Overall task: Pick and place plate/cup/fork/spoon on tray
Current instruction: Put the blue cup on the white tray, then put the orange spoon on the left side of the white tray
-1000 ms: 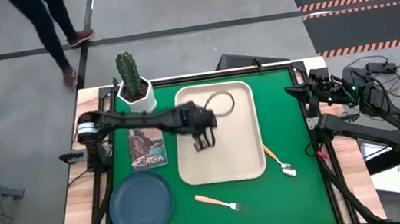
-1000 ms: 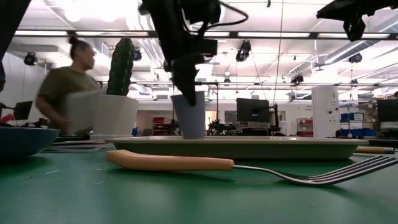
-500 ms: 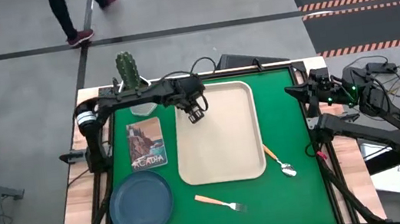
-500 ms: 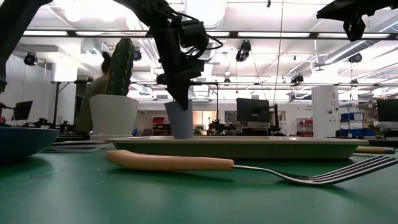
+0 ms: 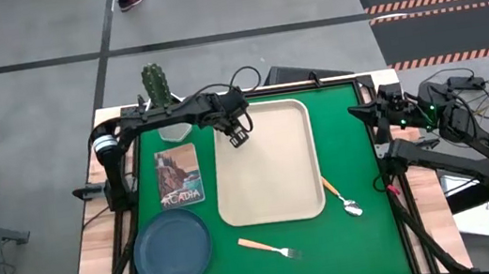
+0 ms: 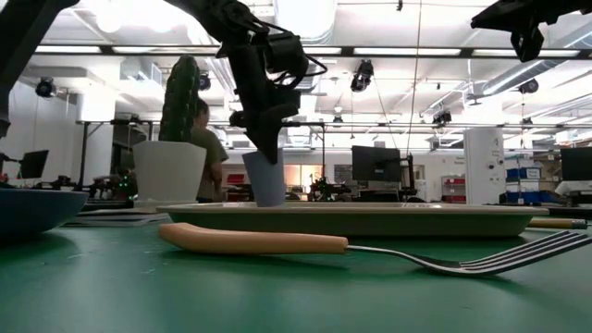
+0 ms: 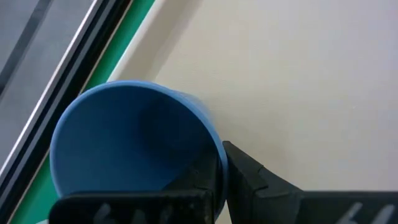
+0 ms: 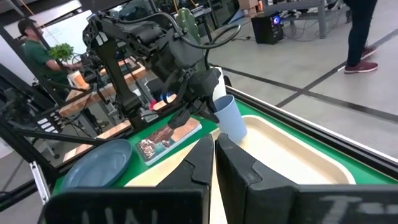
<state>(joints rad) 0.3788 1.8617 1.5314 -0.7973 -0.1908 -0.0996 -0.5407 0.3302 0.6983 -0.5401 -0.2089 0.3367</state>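
The left gripper (image 5: 238, 137) hangs over the far left corner of the tray (image 5: 275, 185), its fingers (image 7: 249, 177) closed on the rim of the cup (image 6: 265, 178); the cup stands tilted at that corner, and whether its base touches the tray I cannot tell; the right gripper (image 8: 214, 163) waits over the desk's (image 5: 363, 244) right edge with its fingers pressed narrow together, holding nothing.

Just behind the left arm stands one white pot with a cactus (image 5: 160, 96), close to the cup; one book (image 5: 179, 175) lies flat beside the tray's left edge; one plate (image 5: 172, 249) sits at the near left corner of the desk, close to the tray; one fork (image 5: 269, 247) lies in front of the tray's near edge; one spoon (image 5: 341, 197) lies just beside the tray's right edge; nothing lies on the tray's open middle.

In the low view a person (image 6: 205, 153) stands in the room behind the pot.
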